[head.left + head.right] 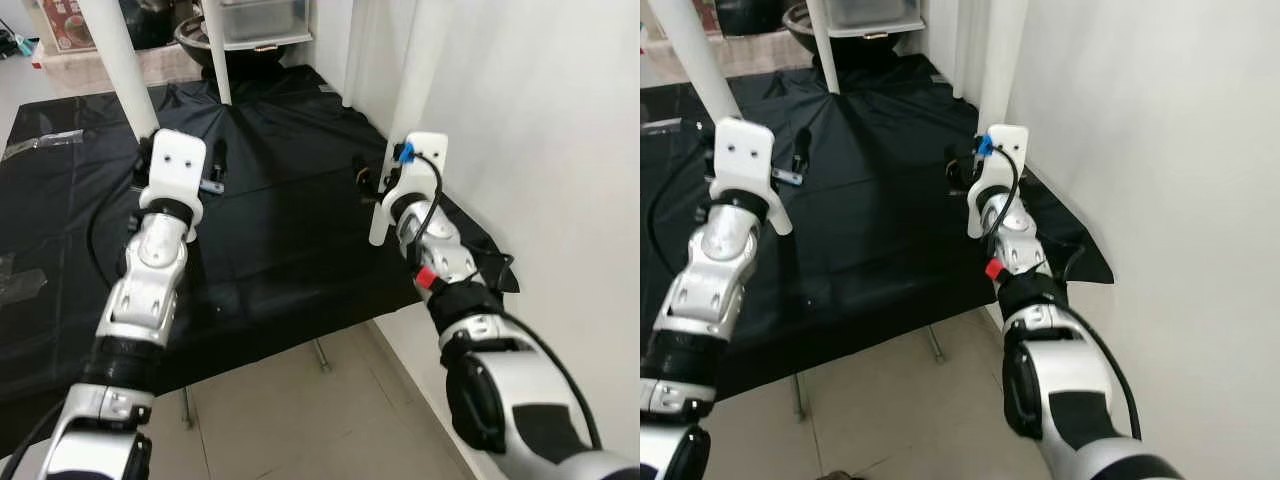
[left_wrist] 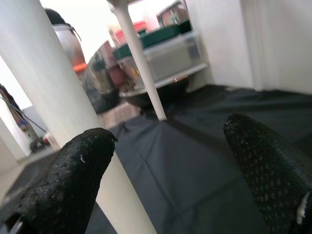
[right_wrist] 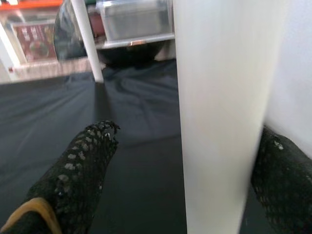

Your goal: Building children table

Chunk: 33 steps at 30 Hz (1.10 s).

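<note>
A black sheet (image 1: 280,230) covers a low surface, and white table legs stand up from it. The near left leg (image 1: 120,70) rises just ahead of my left gripper (image 2: 170,161), which is open, with the leg (image 2: 48,97) close against one finger (image 2: 73,175). My right gripper (image 3: 185,170) is open around the right leg (image 3: 219,107), which stands by the wall. One finger (image 3: 83,165) is well clear of that leg, and the other finger (image 3: 287,180) sits right beside it. A third leg (image 1: 217,50) stands further back.
A white wall (image 1: 540,150) runs close along the right side. A small metal part (image 1: 210,186) holds a finger of my left gripper. Clear storage bins (image 1: 260,20) and a dark bowl (image 1: 195,40) sit behind. Tiled floor (image 1: 300,420) lies below the sheet's near edge.
</note>
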Motion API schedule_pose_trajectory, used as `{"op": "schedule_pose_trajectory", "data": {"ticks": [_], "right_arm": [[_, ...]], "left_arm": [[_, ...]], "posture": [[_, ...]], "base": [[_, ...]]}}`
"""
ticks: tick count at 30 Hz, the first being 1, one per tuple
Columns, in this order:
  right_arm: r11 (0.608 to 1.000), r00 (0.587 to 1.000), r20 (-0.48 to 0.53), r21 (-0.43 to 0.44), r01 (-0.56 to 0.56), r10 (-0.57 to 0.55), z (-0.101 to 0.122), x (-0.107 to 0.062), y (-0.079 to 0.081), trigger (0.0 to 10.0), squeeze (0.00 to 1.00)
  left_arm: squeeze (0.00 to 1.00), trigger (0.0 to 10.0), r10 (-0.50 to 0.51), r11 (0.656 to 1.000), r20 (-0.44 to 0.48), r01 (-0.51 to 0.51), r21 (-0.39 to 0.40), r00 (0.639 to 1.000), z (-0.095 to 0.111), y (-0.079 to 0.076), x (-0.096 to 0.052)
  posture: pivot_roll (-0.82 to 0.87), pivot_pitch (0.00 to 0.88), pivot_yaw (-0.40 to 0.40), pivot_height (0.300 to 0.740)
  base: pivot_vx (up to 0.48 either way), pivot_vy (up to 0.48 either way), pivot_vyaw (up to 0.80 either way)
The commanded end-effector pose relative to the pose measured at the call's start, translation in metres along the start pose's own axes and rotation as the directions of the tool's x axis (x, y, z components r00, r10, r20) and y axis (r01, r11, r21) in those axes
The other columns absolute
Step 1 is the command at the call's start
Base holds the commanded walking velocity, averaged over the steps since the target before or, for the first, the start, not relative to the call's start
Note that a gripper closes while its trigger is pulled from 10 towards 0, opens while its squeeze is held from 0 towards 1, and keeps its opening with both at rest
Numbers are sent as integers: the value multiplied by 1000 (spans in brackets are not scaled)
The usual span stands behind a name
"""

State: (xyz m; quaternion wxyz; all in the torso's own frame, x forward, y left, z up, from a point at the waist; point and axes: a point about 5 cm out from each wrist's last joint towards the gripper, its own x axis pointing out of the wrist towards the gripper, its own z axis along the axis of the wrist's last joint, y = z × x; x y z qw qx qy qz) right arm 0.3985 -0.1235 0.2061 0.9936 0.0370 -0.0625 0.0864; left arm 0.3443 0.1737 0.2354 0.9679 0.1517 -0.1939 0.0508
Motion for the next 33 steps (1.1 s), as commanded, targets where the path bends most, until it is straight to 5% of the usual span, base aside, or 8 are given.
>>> {"op": "schedule_pose_trajectory", "data": {"ticks": [1, 8, 15, 18, 20, 26, 33], "right_arm": [[999, 999, 17, -10, -46, 46, 1, -4, 8, 10000, 0], [993, 992, 108, -105, -53, 64, -6, -41, 4, 10000, 0], [990, 988, 120, -116, -81, 95, -10, -61, 3, 10000, 0], [984, 987, 61, -112, -138, 146, -29, -78, 7, 10000, 0], [975, 982, -27, -117, -188, 186, -50, -100, 11, 10000, 0], [976, 976, -85, -74, -205, 199, -63, -118, 21, 10000, 0], [974, 971, -113, -64, -217, 209, -67, -125, 26, 10000, 0]], "left_arm": [[0, 10000, -13, 1000, 0, 13, 2, 1000, 0, -4, -5], [0, 10000, -36, 999, -62, 34, -39, 997, -10, -12, -36], [0, 10000, -39, 997, -83, 33, -69, 996, -12, -16, -53], [0, 10000, -84, 992, -127, 71, -108, 988, -20, -25, -75], [0, 10000, -161, 981, -178, 137, -137, 971, -25, -38, -101], [0, 10000, -247, 957, -267, 192, -216, 931, -35, -55, -139], [0, 10000, -288, 939, -322, 200, -280, 902, -38, -64, -154]], "posture": [[67, 68, -27, 740], [54, 56, -25, 740], [47, 49, -27, 740], [39, 44, -24, 740], [43, 41, -27, 740], [38, 46, -34, 740], [36, 44, -38, 740]], "base": [[0, 0, 0], [0, 0, 0], [0, 0, 0], [0, 0, 0], [0, 0, 0], [0, 0, 400], [0, 0, 800]]}}
